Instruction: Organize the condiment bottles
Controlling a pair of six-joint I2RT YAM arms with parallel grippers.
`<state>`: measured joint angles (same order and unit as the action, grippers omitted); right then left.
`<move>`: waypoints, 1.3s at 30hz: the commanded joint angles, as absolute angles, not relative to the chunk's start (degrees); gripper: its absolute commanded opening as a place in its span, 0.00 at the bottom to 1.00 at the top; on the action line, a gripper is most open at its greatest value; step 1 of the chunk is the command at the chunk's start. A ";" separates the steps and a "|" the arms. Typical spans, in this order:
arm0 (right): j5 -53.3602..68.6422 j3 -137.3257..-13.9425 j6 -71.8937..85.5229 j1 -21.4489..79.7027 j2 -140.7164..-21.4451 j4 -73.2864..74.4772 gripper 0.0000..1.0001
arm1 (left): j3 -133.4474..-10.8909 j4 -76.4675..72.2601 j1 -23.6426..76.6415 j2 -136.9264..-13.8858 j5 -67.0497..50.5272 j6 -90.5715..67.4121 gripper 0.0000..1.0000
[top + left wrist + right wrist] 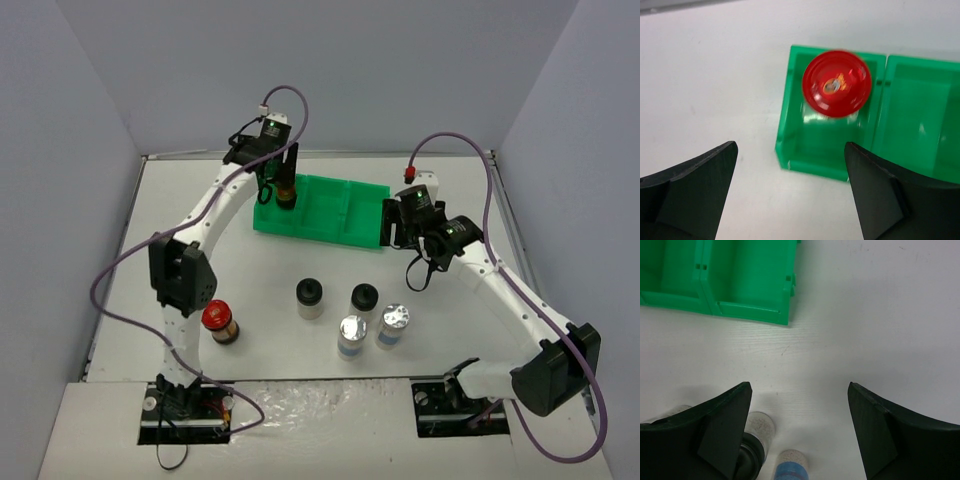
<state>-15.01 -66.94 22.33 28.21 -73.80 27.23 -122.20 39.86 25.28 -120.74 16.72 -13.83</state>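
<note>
The left jaws stood wide and empty over a red-capped jar (837, 84) in the green tray's (815, 167) end compartment. The right jaws were also wide and empty. The blue-labelled jar (789, 468) showed no legible writing.

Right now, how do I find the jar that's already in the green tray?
Find the green tray at the far side of the white table and look in its left-end compartment. The red-capped jar with dark brown contents stands upright there. It is the only jar inside the tray; the other red-capped jar stands out on the table, nearer the arms' bases.
</note>
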 commanded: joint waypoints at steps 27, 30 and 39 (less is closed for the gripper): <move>-12.99 -61.49 22.95 28.40 -70.21 20.32 0.77 | -59.54 66.25 35.51 -61.51 18.81 -58.39 0.84; -12.84 -61.31 23.03 28.43 -70.10 20.39 0.77 | -56.13 63.28 35.51 -60.38 16.56 -59.27 0.84; -12.74 -60.67 23.29 28.48 -70.08 20.13 0.77 | -53.41 61.11 35.51 -60.79 15.41 -59.88 0.83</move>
<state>-12.56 -61.05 22.55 28.23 -71.33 22.66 -52.44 63.07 35.55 -61.49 15.55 -58.33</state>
